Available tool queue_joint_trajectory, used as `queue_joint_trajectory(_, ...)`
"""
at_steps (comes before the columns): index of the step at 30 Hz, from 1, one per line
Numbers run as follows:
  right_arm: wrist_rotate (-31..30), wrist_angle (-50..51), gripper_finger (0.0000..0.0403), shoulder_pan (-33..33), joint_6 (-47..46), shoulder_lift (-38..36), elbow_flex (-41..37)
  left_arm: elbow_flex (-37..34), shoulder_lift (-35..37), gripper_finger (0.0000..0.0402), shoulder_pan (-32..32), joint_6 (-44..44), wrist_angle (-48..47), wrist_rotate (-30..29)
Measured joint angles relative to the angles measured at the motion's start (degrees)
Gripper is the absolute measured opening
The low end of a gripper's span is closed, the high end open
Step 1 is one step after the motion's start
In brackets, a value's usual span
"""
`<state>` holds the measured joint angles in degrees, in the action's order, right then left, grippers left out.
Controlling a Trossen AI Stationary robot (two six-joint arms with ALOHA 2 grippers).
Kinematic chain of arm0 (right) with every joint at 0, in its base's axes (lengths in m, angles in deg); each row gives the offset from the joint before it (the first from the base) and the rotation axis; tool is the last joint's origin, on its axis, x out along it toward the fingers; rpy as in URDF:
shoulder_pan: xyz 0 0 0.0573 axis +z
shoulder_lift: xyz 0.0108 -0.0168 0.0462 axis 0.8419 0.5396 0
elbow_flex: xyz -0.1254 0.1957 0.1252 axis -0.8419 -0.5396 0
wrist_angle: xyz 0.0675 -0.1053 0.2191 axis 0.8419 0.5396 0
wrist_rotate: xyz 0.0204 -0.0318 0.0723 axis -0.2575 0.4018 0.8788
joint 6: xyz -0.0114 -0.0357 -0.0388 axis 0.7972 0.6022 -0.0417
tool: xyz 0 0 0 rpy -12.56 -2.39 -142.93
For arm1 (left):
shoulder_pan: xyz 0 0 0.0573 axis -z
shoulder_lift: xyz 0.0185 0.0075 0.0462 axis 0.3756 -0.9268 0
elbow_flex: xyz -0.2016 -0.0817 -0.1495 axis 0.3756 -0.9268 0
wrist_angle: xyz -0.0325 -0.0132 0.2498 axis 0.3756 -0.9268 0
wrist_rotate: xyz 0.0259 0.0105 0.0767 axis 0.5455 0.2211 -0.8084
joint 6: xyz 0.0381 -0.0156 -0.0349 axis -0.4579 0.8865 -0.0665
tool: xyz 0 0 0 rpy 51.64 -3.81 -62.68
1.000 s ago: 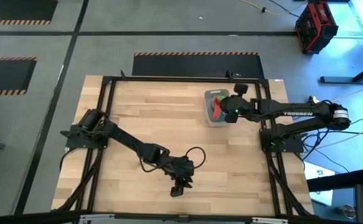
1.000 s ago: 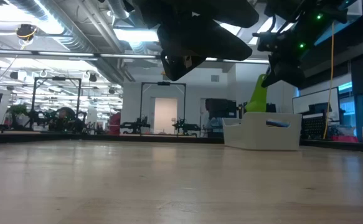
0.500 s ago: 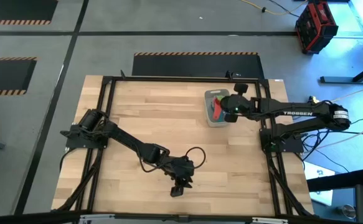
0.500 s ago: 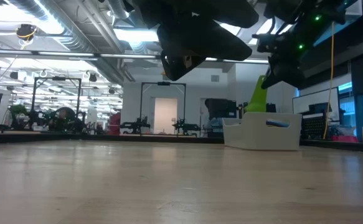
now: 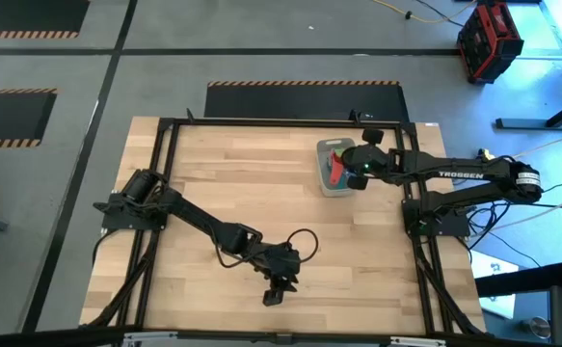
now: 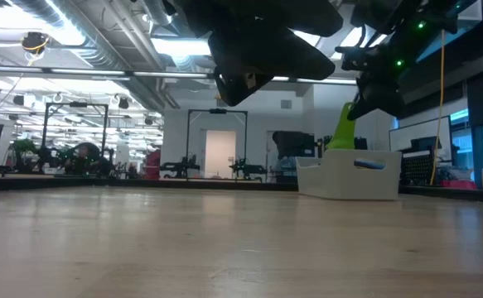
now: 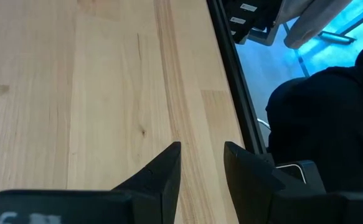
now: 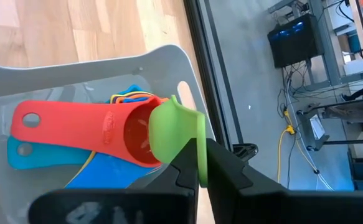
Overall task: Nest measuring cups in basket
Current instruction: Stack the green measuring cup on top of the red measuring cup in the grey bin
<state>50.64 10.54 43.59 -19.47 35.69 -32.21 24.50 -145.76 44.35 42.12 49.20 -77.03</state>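
Green cup (image 8: 175,132) over grey basket (image 8: 106,65)

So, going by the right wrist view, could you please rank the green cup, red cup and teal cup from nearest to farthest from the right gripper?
1. Green cup: held in the right gripper, over the basket.
2. Red cup: in the basket, under the green one.
3. Teal cup: below the red.
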Motion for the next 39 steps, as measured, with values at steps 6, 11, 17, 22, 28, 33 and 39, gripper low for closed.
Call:
queue_joint_trajectory(6, -0.02, 0.0, 0.0026, -0.02, -0.01, 0.0, -0.02, 0.0, 0.0, 0.0115, 0.0, 0.0, -0.02, -0.02)
queue_joint_trajectory(11, 0.0, 0.0, 0.0026, -0.02, -0.01, 0.0, -0.02, 0.0, 0.0, 0.0115, 0.01, 0.0, -0.02, -0.02)
queue_joint_trajectory(17, 0.04, 0.0, 0.0038, -0.02, -0.04, 0.0, -0.02, 0.0, 0.0, 0.0115, 0.0, 0.0, -0.02, -0.02)
queue_joint_trajectory(22, 0.11, 0.04, 0.0092, 0.0, -0.2, 0.02, -0.02, 0.0, 0.0, 0.0115, 0.0, 0.0, -0.02, -0.02)
queue_joint_trajectory(28, 0.11, 0.04, 0.016, 0.0, -0.2, 0.02, -0.02, 0.0, 0.0, 0.0115, 0.0, -0.01, -0.02, -0.02)
queue_joint_trajectory(33, 0.07, 0.07, 0.0192, 0.82, -0.23, 0.02, -0.02, 0.0, 0.0, 0.0115, 0.0, 0.0, -0.07, -0.02)
queue_joint_trajectory(39, 0.15, 0.07, 0.0195, 4.73, -0.22, 0.02, -0.02, 0.0, 0.0, 0.0115, 0.0, 0.0, -0.09, -0.02)
